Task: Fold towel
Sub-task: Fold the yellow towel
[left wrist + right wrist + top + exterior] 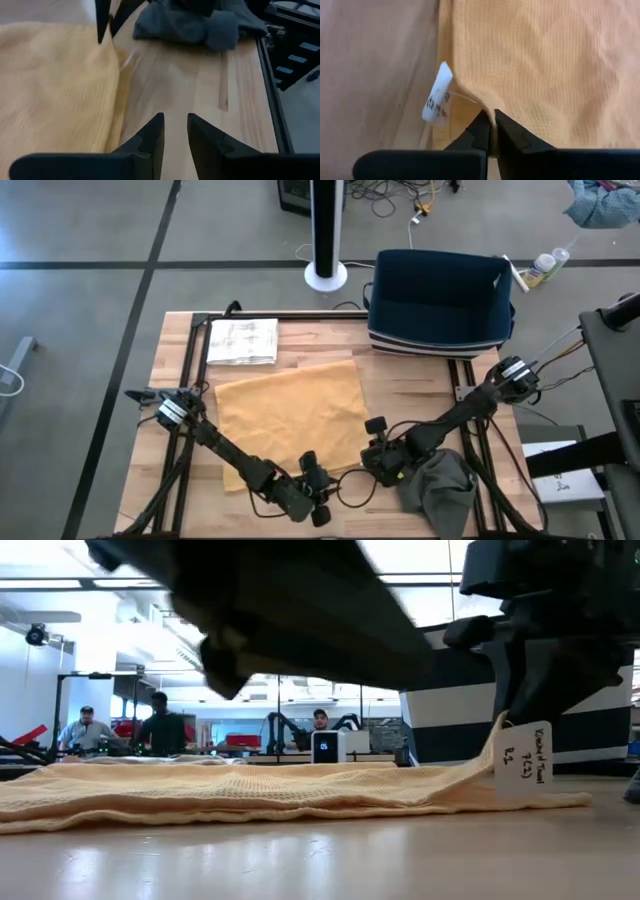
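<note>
A yellow towel [290, 415] lies spread flat on the wooden table, and a white tag [437, 95] hangs from its right edge. My right gripper [490, 131] is shut on that edge, close to the towel's near right corner. In the low view the cloth [300, 790] rises to a small peak there [497, 740]. My left gripper [175, 132] hovers over bare wood just in front of the towel's near edge [112, 125]. Its fingers stand a narrow gap apart with nothing between them. My right gripper pinches the towel's right edge [492, 112] between its two fingertips, beside the tag. The fingers slant down from the table's right side. The pinched bit is drawn up into a small peak; the rest of the towel lies on the table. One layer or several, I cannot tell.
A crumpled grey cloth [440, 485] lies at the near right, close to my right arm. A dark blue bin [440, 305] stands at the far right. A printed sheet [242, 340] lies at the far left. Bare wood [420, 395] shows right of the towel.
</note>
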Controlling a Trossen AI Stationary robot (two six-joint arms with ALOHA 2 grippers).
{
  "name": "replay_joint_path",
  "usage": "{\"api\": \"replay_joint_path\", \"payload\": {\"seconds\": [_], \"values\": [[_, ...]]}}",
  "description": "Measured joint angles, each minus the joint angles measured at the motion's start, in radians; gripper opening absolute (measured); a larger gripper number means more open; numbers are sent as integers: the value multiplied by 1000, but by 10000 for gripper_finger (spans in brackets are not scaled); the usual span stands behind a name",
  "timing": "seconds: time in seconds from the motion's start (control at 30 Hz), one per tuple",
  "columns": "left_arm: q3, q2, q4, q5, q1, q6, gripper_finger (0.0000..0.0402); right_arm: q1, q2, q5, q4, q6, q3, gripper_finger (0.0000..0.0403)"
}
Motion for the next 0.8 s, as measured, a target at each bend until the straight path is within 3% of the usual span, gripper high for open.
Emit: {"api": "replay_joint_path", "payload": {"seconds": [0.27, 0.6, 0.8], "values": [[64, 136, 200, 94, 61, 84, 76, -35, -2, 10, -50, 56, 5, 5], [218, 277, 191, 55, 101, 75, 76, -41, -29, -6, -87, 52, 25, 3], [221, 278, 93, 0, 106, 38, 76, -41, -29, -143, -80, 97, 27, 3]]}}
